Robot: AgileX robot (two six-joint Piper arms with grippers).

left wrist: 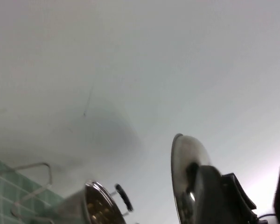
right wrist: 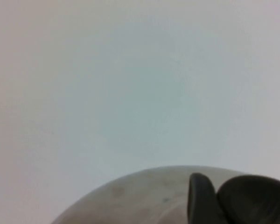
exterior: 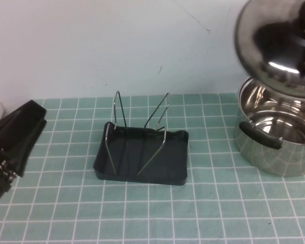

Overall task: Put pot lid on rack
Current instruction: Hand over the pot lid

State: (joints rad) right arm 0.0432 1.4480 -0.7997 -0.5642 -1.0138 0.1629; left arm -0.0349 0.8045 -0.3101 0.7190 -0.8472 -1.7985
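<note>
We are holding the pot lid [exterior: 274, 46] aloft over the pot [exterior: 274, 137], right gripper [right wrist: 214, 198] clamped at its knob; rigid, slick steel. Left gripper [exterior: 10, 147] is idling far from the rack [exterior: 141, 147], fingers unreadable.

Rack [exterior: 141, 152] sitting mid-table on tiled mat [exterior: 203, 213], wire loops rising from tray. Pot [exterior: 277, 134] standing well apart to rack's right, near wall [exterior: 117, 46] behind. Pot lid [exterior: 277, 43] hanging tilted in air above pot, clear of rim, right gripper [right wrist: 214, 200] sitting at lid's top. Left gripper [exterior: 10, 147] hanging raised at table's left edge, well apart from rack.
</note>
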